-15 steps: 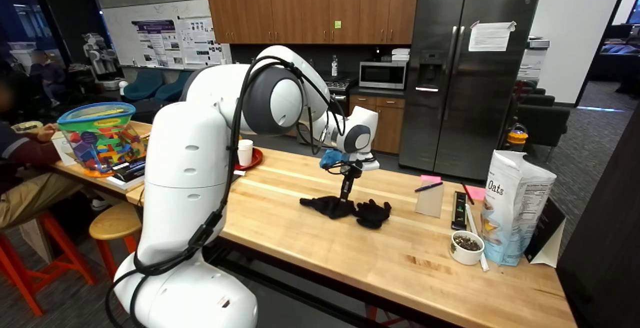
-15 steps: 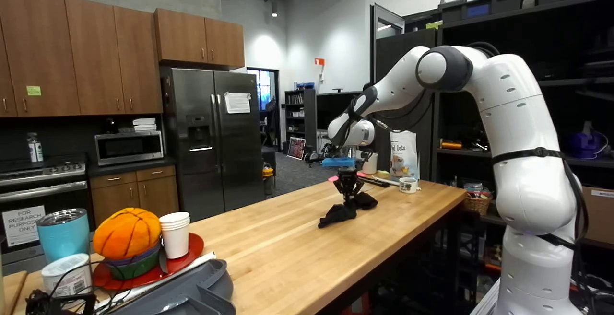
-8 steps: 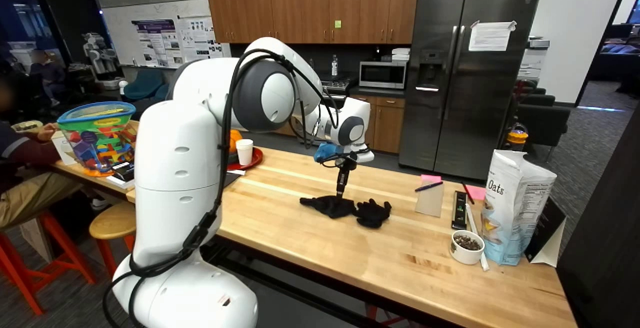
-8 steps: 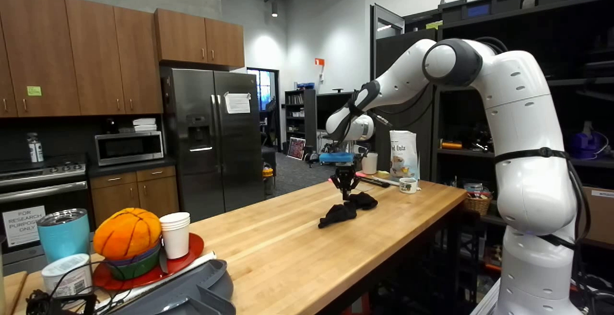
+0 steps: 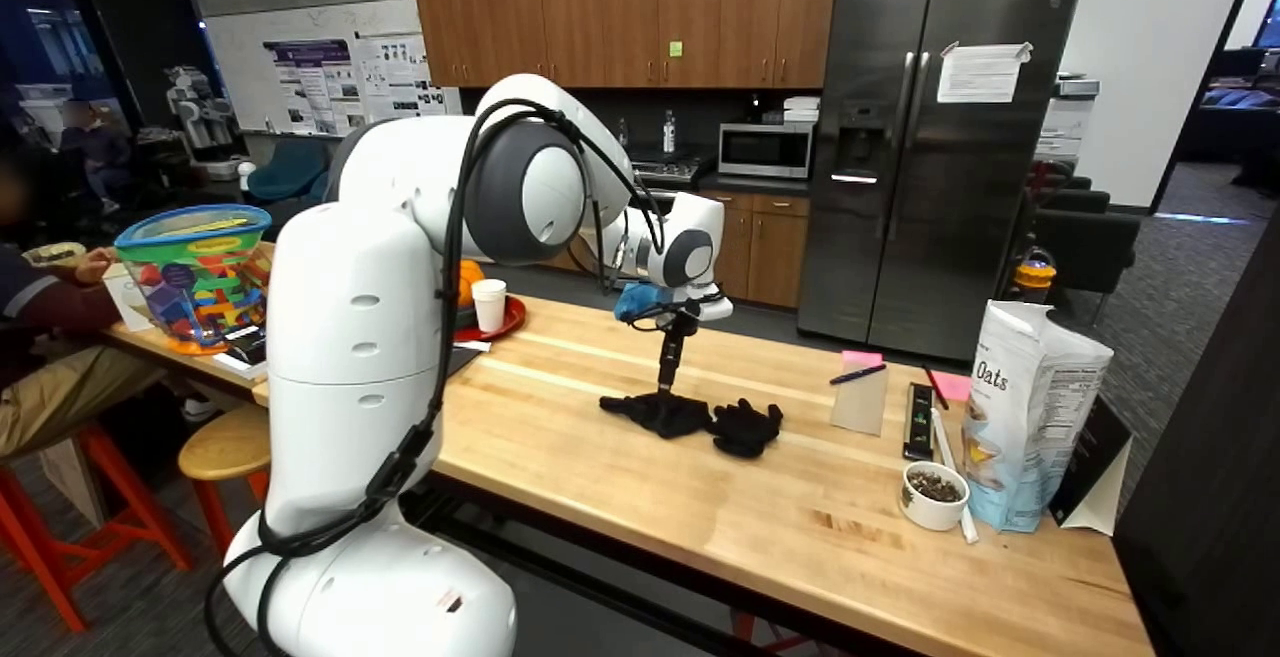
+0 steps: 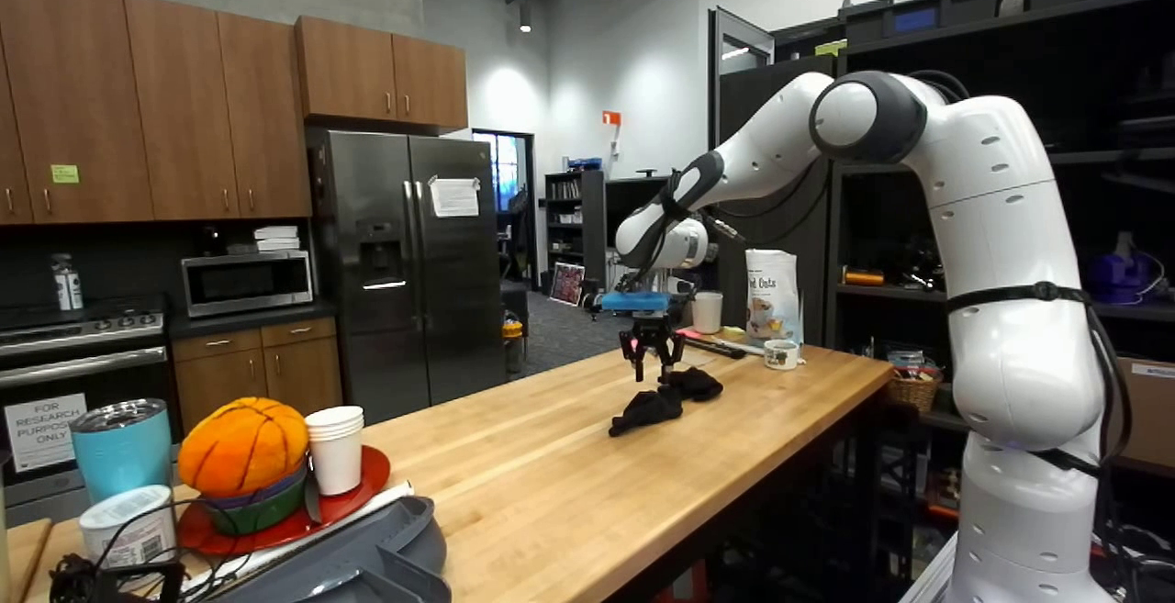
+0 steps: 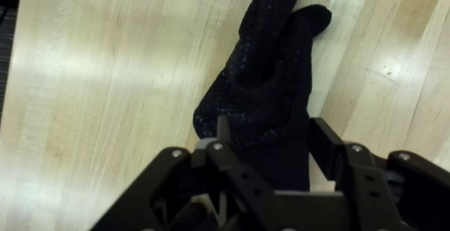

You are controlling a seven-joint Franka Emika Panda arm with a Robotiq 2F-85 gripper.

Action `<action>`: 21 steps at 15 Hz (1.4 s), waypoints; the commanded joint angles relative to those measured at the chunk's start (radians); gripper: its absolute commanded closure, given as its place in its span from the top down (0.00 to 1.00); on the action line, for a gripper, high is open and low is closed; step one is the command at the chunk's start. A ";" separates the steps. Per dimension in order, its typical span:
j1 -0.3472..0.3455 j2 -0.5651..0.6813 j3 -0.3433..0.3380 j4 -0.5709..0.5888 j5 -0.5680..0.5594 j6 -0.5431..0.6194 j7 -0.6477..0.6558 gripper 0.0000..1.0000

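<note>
My gripper (image 7: 270,125) stands open, its two fingers spread apart above a black knit glove (image 7: 253,111) that lies on the wooden table. Between the fingers only the glove's dark cloth shows, lying below; nothing is gripped. In an exterior view the gripper (image 6: 654,377) hangs pointing down, its tips close over the black cloth (image 6: 647,410). Whether a fingertip touches it I cannot tell. Beside this glove lies a second crumpled black glove (image 5: 745,427), seen in both exterior views.
On the wooden table (image 5: 800,497) stand an oats bag (image 5: 1030,417) and a small white bowl (image 5: 935,517) by a black level (image 5: 918,422). Cardboard (image 5: 858,402) lies nearer the gripper. At the opposite end are a red plate (image 6: 376,474), white cups (image 6: 335,452) and a grey tray (image 6: 367,557).
The fingers, together before, have spread apart. My gripper has risen off the black cloth and shifted slightly left in both exterior views. Both gloves lie where they were.
</note>
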 commanded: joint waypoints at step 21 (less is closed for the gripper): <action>-0.010 0.047 0.022 0.045 0.076 -0.149 -0.025 0.15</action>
